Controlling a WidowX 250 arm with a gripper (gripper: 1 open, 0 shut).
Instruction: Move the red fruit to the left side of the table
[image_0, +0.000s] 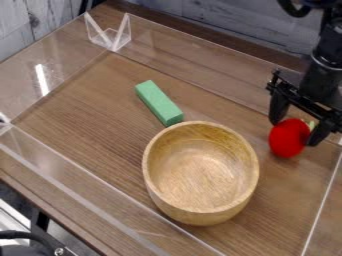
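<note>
PROGRESS: not started, red fruit (286, 138) sits at right side of tabletop (94, 110), transfer to left side outstanding | TOOL: tool (299, 116) spread wide, fingers straddling the fruit's top, nothing gripped | ITEM: small, glossy, bright red, rounded, resting on the wood just right of wooden bowl (201, 171)

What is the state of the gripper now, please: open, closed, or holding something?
Gripper: open, jaws wide apart just above and behind the red fruit on the table; holding nothing.
</note>
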